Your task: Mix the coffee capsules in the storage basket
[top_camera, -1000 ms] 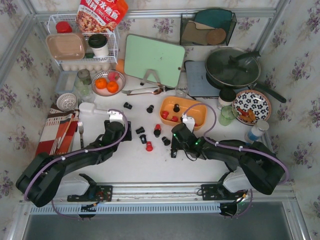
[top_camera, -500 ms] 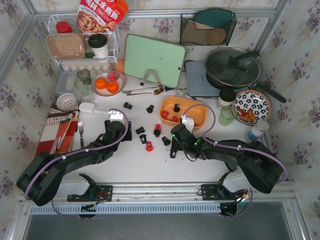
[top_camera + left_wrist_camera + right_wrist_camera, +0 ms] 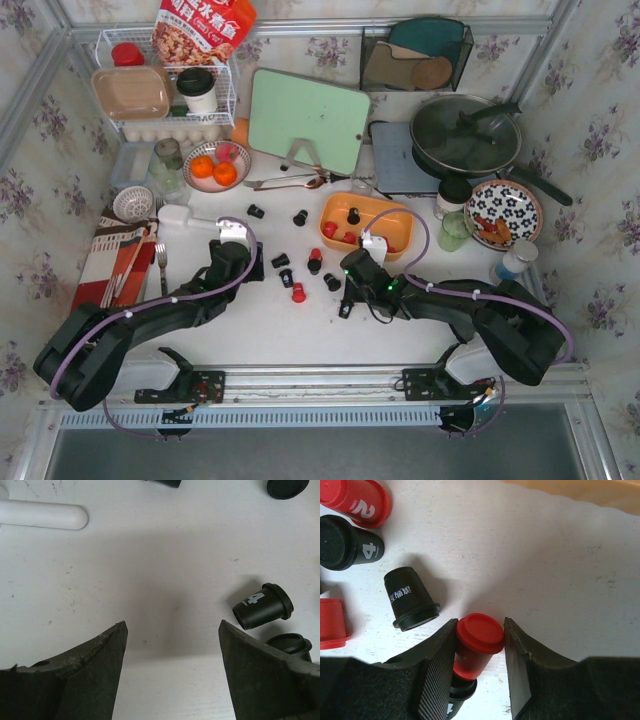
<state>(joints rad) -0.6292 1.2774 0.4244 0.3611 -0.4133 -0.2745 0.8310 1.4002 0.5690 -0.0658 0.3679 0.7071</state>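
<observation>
Though the right gripper (image 3: 480,641) has barely shifted, it has just closed on a small red tapered plastic capsule (image 3: 479,634), apparently ready to lift. The shallow orange plastic basket (image 3: 390,224) lies at its 12 o'clock; the left gripper (image 3: 172,630) gapes empty.

Looks like a home kitchen counter, or a mock-up of one. A black frying pan with a glass lid (image 3: 466,133) sits on a flat grey hob plate (image 3: 392,168). A mint-green plastic cutting board (image 3: 308,120) leans at the back, and a white wire rack (image 3: 228,100) holds jars and tubs. There's a small bowl of oranges (image 3: 218,187) and a metal fork (image 3: 161,265). Floral wallpaper (image 3: 600,140) in bare aluminium framing (image 3: 300,27) looks staged.
</observation>
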